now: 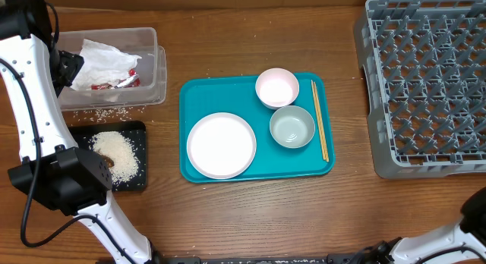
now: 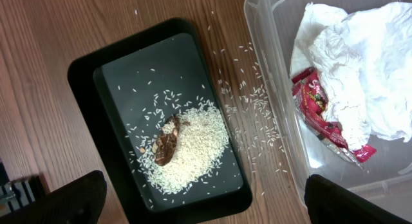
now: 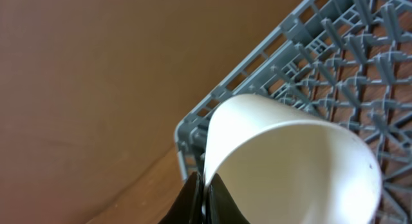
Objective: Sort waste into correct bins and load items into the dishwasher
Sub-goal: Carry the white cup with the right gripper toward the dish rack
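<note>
One grip only: with right gripper (image 3: pixel 201 185), pinched tight on cup (image 3: pixel 283 159) rim, mouth tipped toward camera. Held cup at rack (image 3: pixel 335 56) corner, lattice spreading away beyond it; above or beside, unclear. Nearer arm to rack. Hung left gripper (image 2: pixel 206 205) wide, empty, over black tray (image 2: pixel 84 76).
</note>
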